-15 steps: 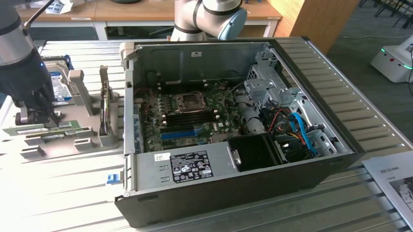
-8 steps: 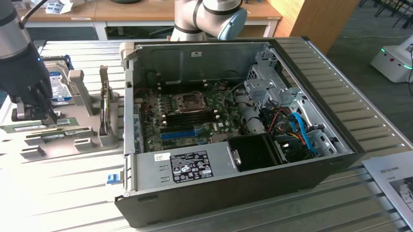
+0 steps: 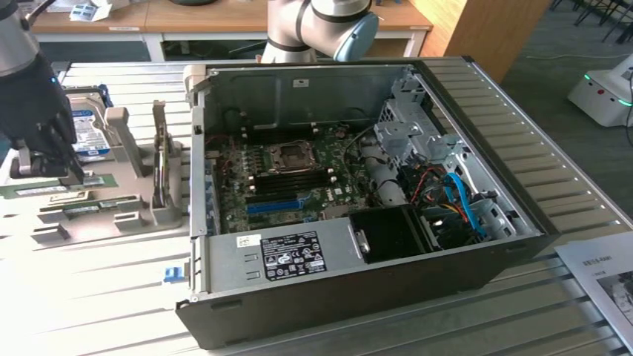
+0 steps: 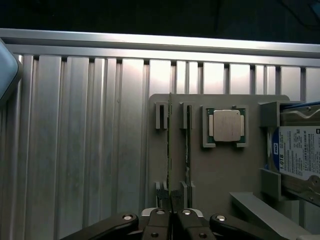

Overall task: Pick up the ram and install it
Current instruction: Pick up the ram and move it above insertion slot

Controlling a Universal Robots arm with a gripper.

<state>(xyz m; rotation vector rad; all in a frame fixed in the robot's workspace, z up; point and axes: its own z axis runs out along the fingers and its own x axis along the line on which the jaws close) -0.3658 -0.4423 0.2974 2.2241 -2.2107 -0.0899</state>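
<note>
The hand [image 4: 171, 209] is pinched almost shut. In the wrist view its two black fingers [image 4: 159, 222] meet on the thin upper edge of the ram [image 4: 170, 145], at the end of the stick nearest the camera. The ram is a narrow green board standing on edge. It has been lifted out of the slotted posts of a grey holder plate [image 4: 220, 175] that lies on the ribbed aluminium desk [image 4: 75, 150]. A second stick [image 4: 188, 140] stands in the slot just beside it, apart from the fingers.

On the same plate, past the second stick, a processor [image 4: 226, 125] lies flat in a square recess with its metal lid up. Beyond that a hard drive [image 4: 300, 155] sits between grey brackets. Its white label has a blue band with "WD" and, turned sideways, what reads as "1.0TB"; the finer print is too small to read.

In the exterior view the holder is at the exterior view's left, with the hand low over it. Just beside it stands an open computer case [image 3: 475, 282] showing the motherboard [image 3: 287, 174] with a blue slot strip [image 3: 272, 205]. A white sticker [image 3: 289, 256] on the power supply carries marks and print that cannot be read. A printed sheet [image 3: 605, 276] lies at the exterior view's right.
</note>
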